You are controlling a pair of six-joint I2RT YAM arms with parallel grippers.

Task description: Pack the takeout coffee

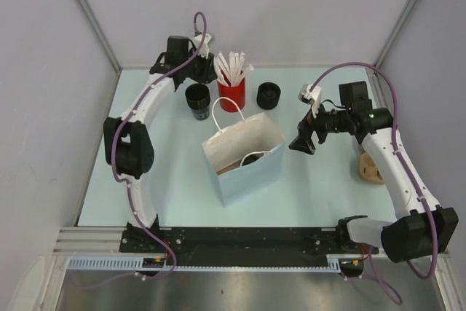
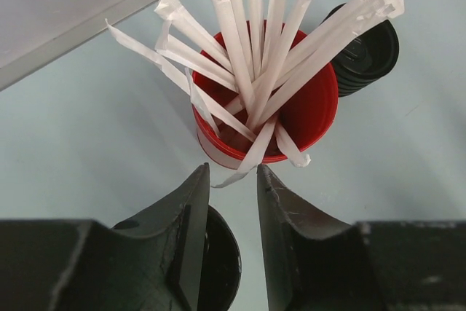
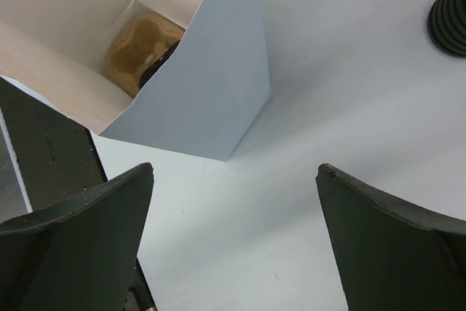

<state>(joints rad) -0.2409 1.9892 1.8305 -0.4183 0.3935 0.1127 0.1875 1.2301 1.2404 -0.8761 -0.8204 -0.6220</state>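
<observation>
**coffeebot_fan:** ok so where's the takeout coffee (image 1: pixel 197 99) actually sitting?

**yam_tinkerer:** Middle of the table (image 1: pixel 167 180).

**coffeebot_fan:** and the left gripper (image 2: pixel 231 172)?

**yam_tinkerer:** Hanging by the red cup of white sticks. On the wrist cam an empty black cup is below and behind the tips, mostly tucked under one finger, so it isn't between the jaws. The tips point at the near rim of the red cup. The jaws are only a narrow slit apart with nothing pinched, and one stick's loose paper end dangles just in front of the gap.

**coffeebot_fan:** right side?

**yam_tinkerer:** The right gripper (image 1: pixel 302 140) hovers beside the white paper bag (image 1: pixel 247 172), jaws spread wide and empty. The bag stands open mid-table with something tan (image 3: pixel 142 40) and a dark bit inside, can't tell what. There's also a ribbed black round thing (image 1: pixel 269 95) on the other side of the red cup, and a tan tray (image 1: pixel 368 170) partly under the right arm.
</observation>
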